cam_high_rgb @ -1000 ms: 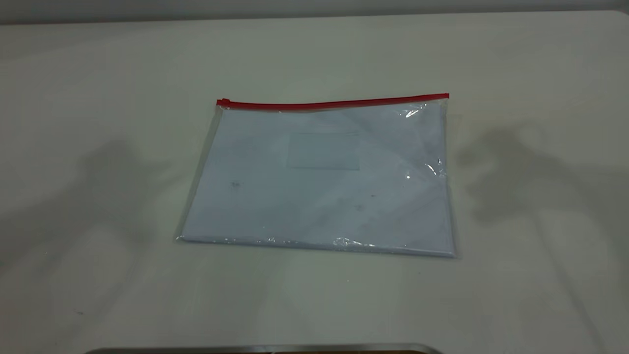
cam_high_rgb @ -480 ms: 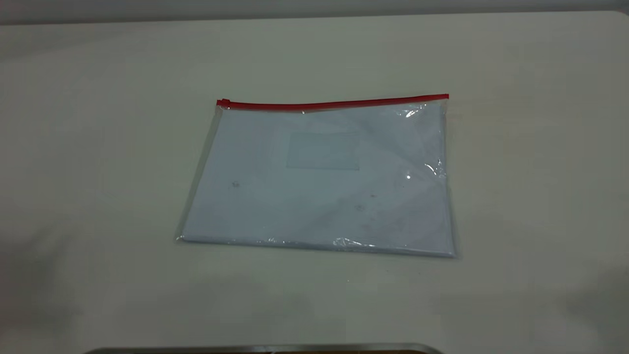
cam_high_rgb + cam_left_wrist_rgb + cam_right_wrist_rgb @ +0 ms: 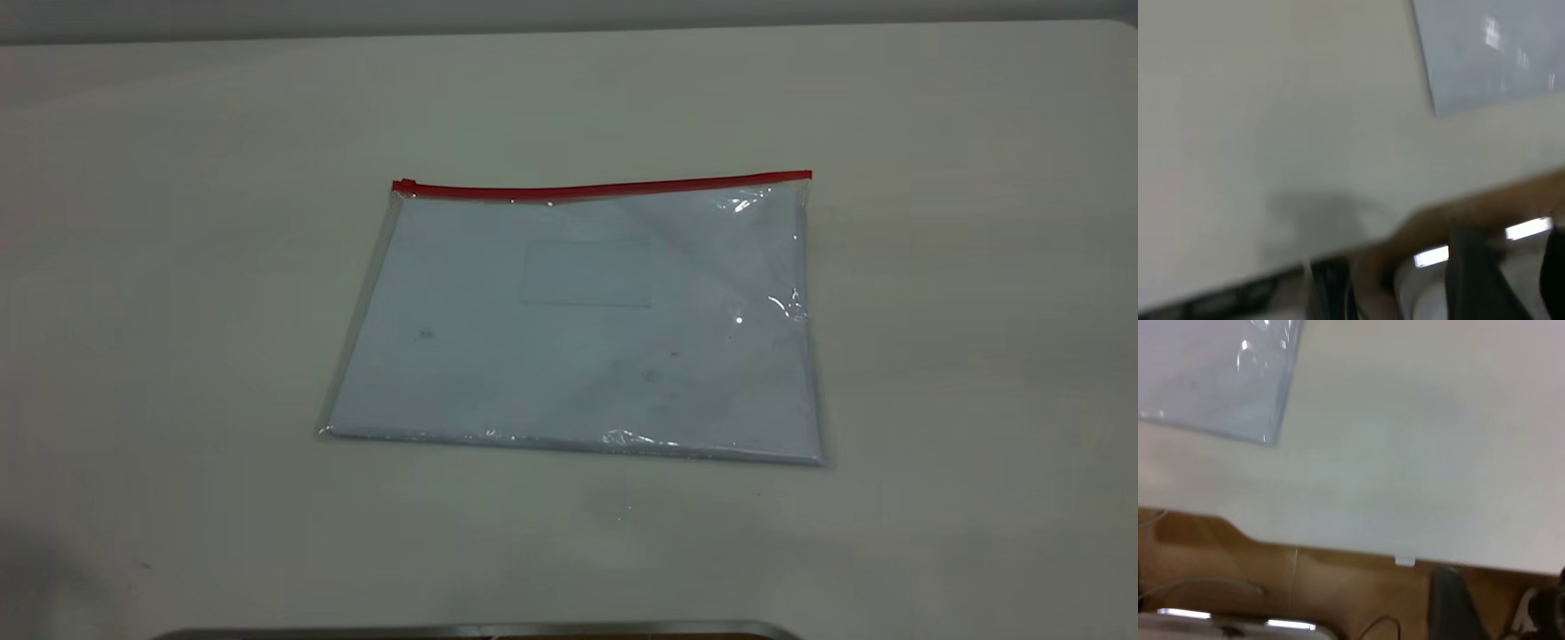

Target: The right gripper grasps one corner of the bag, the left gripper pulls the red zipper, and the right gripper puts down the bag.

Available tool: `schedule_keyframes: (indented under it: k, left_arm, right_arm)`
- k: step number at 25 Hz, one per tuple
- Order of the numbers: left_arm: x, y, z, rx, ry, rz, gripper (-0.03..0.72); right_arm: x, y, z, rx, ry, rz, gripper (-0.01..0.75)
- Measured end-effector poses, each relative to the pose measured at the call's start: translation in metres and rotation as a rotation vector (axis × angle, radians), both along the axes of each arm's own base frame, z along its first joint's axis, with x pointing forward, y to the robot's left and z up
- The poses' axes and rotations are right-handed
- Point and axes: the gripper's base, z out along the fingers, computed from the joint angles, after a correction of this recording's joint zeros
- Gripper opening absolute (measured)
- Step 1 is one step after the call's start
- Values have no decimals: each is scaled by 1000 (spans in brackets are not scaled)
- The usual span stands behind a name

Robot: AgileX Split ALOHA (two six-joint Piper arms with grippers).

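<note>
One bag (image 3: 578, 324) lies flat on our counter (image 3: 960, 373), red zipper (image 3: 605, 188) on its far edge; both grippers show in the wrist views, part open.

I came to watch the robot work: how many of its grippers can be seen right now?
2. Each wrist view shows its gripper; both are out of the exterior frame. Only the bag lies flat mid-table, red zipper along its far edge.

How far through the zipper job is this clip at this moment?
It is either at the very start or already over; the views cannot settle which. The bag lies flat on the table, with the slider at the exterior view's left end of the red zipper. Whether the strip is open is not visible. In hand: nothing; each pincer appears only in its own wrist view. If at the start, the corner grasp, zipper pull and put-down all remain.
</note>
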Motion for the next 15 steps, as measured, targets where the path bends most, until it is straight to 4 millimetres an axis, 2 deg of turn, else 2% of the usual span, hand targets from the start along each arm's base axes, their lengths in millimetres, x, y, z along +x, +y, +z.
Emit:
schedule_keyframes:
  k: [4, 6, 9, 15]
  left_arm:
    - [-21, 2, -39, 8, 90, 4, 428]
    - [-32, 2, -52, 7, 98, 9, 470]
    - [-47, 3, -67, 9, 85, 12, 494]
    - [-71, 6, -86, 14, -4, 21, 496]
  right_arm:
    - [-1, 0, -27, 5, 23, -1, 464]
    - [2, 0, -28, 6, -18, -4, 468]
    - [5, -2, -28, -22, -52, -13, 468]
    - [5, -8, -34, -95, -32, -26, 466]
